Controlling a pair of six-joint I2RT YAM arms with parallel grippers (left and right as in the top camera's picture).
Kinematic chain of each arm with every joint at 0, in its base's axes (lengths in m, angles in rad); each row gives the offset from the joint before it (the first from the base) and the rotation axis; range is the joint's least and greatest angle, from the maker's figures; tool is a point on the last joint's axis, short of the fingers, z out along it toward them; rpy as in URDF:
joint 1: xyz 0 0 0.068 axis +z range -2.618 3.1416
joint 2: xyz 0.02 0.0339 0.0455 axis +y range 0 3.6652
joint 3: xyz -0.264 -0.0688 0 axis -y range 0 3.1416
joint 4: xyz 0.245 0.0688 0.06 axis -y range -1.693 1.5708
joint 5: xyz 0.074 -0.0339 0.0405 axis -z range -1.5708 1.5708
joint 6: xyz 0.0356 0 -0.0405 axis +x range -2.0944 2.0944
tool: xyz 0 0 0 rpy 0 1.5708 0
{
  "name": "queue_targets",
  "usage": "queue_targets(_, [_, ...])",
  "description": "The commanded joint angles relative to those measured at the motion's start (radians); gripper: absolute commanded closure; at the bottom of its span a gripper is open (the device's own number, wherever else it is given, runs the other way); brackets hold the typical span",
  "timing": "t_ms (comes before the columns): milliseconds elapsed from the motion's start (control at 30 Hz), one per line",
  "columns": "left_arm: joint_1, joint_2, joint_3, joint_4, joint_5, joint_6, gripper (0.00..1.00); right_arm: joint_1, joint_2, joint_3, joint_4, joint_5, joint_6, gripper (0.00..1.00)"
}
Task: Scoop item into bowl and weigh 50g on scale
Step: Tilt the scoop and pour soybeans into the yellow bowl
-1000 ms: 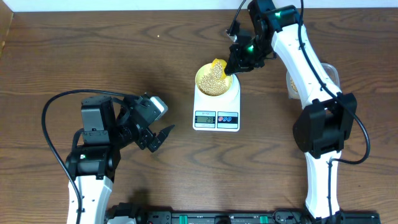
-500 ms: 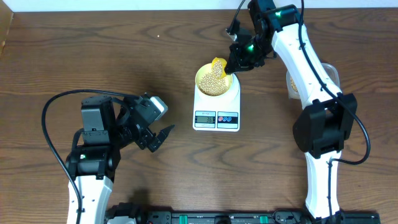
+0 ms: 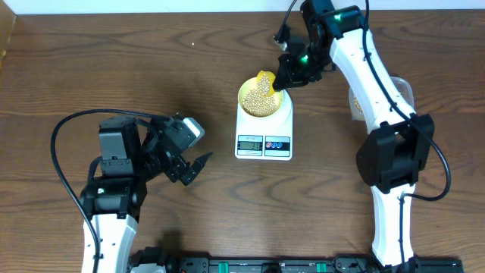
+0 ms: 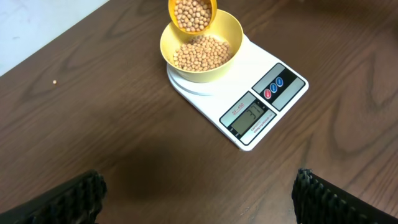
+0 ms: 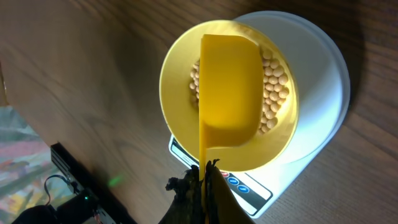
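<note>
The pale yellow bowl [image 3: 260,98] sits on the white scale [image 3: 264,129] and holds many tan beans [image 4: 200,52]. My right gripper [image 3: 284,77] is shut on the handle of a bright yellow scoop [image 5: 229,93], holding it over the bowl's far rim; the scoop [image 4: 193,14] still carries beans. In the right wrist view the scoop covers the middle of the bowl [image 5: 177,87] and beans [image 5: 273,81] show beside it. My left gripper [image 3: 195,167] is open and empty over bare table, left of the scale [image 4: 249,99].
A clear plastic tub [image 3: 358,102] with more beans stands at the right, mostly hidden behind my right arm. One stray bean [image 4: 55,82] lies on the wooden table left of the scale. The scale's display [image 4: 249,117] faces the front edge.
</note>
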Motion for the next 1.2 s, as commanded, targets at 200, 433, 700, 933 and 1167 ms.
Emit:
queue_targets(200, [-0.002, 0.001, -0.002, 0.0, 0.013, 0.003, 0.02, 0.036, 0.006, 0.053, -0.013, 0.035, -0.056, 0.99])
queue_targets(433, [-0.002, 0.001, -0.002, 0.0, 0.013, 0.003, 0.02, 0.051, 0.006, 0.06, -0.031, 0.046, -0.059, 0.99])
queue_targets(700, [-0.002, 0.001, -0.002, 0.0, 0.013, 0.003, 0.03, 0.053, 0.006, 0.094, -0.069, 0.136, -0.066, 0.99])
queue_targets(933, [-0.002, 0.001, -0.002, 0.0, 0.013, 0.003, 0.02, 0.052, 0.006, 0.112, -0.07, 0.138, -0.074, 0.99])
queue_targets(1167, [-0.002, 0.001, -0.002, 0.0, 0.013, 0.003, 0.03, 0.052, 0.006, 0.112, -0.069, 0.138, -0.089, 0.99])
